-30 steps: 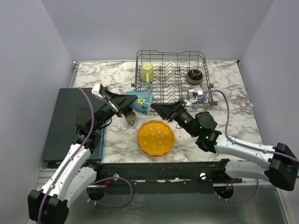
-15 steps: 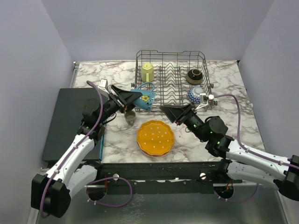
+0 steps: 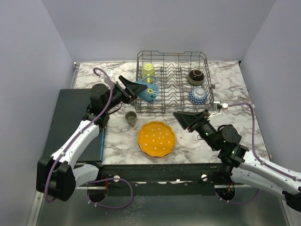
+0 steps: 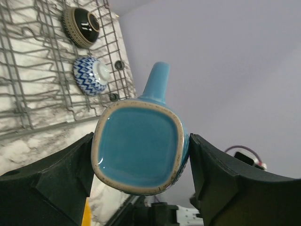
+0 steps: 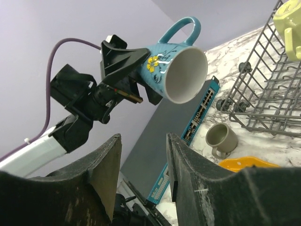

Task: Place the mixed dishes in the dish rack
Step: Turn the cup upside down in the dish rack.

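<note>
A dark mat lies at the left of the worktop. Just right of it, the left pincer is closed on the sides of the blue mug and holds it in the air at the near-left corner of the rack. The mug lies on its side, mouth facing the right arm, handle up.

Below it a grey mug stands on the worktop, with the orange plate near and to its right; both are not yet loaded. In the rack sit a yellow mug at far left, a brown bowl at far right and a blue-patterned bowl nearer.

The right pincer hangs near the plate, parted and empty.

To place the blue mug well, I would lift it clear of the rack's rim wire, turn the mouth down, and lower it between free tines near the yellow mug without knocking that mug. The pincer should let go only once the mug rests.
</note>
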Controlling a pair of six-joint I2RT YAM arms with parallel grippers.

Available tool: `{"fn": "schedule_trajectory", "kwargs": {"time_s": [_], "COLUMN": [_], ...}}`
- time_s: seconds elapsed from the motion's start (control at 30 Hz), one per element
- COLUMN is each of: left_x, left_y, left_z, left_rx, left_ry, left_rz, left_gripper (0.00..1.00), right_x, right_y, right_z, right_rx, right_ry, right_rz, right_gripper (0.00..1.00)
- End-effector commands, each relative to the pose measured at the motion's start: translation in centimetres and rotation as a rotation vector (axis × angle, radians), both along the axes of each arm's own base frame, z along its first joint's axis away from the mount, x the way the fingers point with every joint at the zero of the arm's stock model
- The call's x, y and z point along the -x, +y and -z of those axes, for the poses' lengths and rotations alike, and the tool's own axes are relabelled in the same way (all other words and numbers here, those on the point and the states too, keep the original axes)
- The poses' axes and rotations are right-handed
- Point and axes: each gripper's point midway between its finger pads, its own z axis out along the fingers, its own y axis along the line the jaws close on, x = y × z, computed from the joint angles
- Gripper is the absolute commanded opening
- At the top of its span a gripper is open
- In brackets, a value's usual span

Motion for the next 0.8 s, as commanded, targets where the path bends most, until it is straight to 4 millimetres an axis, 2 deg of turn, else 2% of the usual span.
{"fn": "schedule_trajectory", "kwargs": {"time_s": [0.0, 0.27, 0.53, 0.77], "left_x": [-2.6, -6.1, -8.8, -10.9], "left_y": [0.8, -0.2, -0.9, -1.9], "left_z": [-1.6, 0.8, 1.9, 4.4], "left_rx": [-0.122, -0.269, -0.403, -0.476], "left_ry": [-0.121, -0.128, -0.19, -0.188], "left_rz": [-0.085, -0.063, -0.029, -0.019], "left_gripper": [0.25, 0.22, 0.21, 0.18], "right_x": [0.2, 0.9, 1.6, 1.8], "right_y": [-1.3, -2.3, -3.4, -3.9], "right_z": [1.5, 1.5, 1.5, 1.7], "right_rx": [0.066, 0.096, 0.106, 0.115], "right_ry": [0.009, -0.017, -0.039, -0.044], "right_rz": [0.036, 0.039, 0.041, 0.049], "right_gripper": [0.49, 0.49, 0.5, 0.53]}}
